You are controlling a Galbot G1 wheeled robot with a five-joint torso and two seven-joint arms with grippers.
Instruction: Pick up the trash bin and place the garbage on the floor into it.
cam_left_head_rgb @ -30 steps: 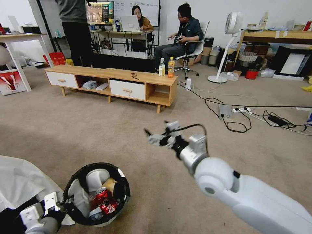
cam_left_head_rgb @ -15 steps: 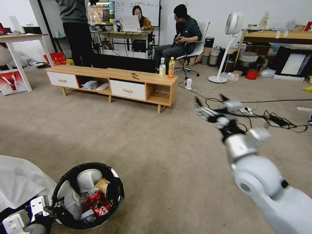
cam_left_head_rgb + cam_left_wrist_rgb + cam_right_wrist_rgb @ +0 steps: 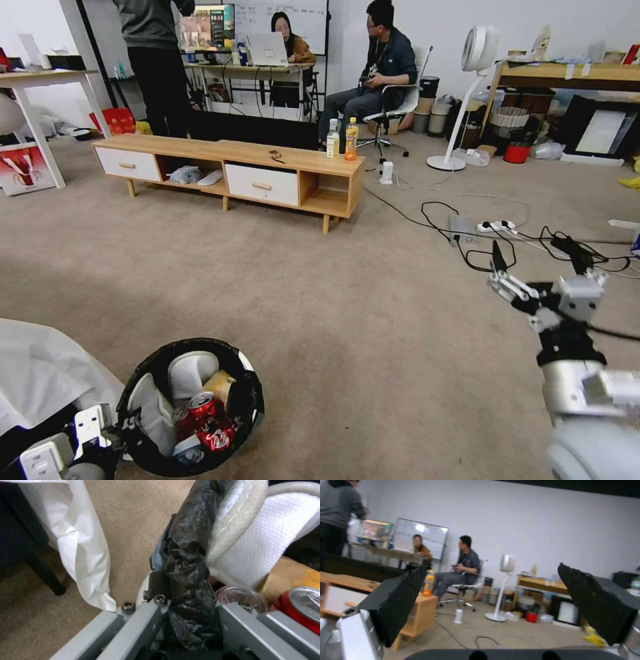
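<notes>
The trash bin (image 3: 155, 361), white with a black bag over its rim, hangs low at my left just above the floor (image 3: 300, 300). My left gripper (image 3: 125, 427) is shut on its rim; the left wrist view shows the fingers (image 3: 143, 622) clamping the black bag (image 3: 188, 580). Garbage lies inside the bin: a red can (image 3: 208, 421) (image 3: 301, 605), white tissue (image 3: 190, 370) (image 3: 266, 542), brown paper (image 3: 220, 383) and a clear lid (image 3: 241, 597). My right gripper (image 3: 537, 261) (image 3: 496, 600) hovers open and empty at the right, above the carpet.
A low wooden cabinet (image 3: 267, 173) with two upright bottles (image 3: 341, 139) stands ahead. Cables and a power strip (image 3: 493, 230) lie on the carpet at the right, just beyond the right gripper. A white cloth (image 3: 47, 373) sits at the left beside the bin.
My right arm has swung from the middle of the view to the right and risen a little, still open. The bin stays in my left gripper, barely shifted.
</notes>
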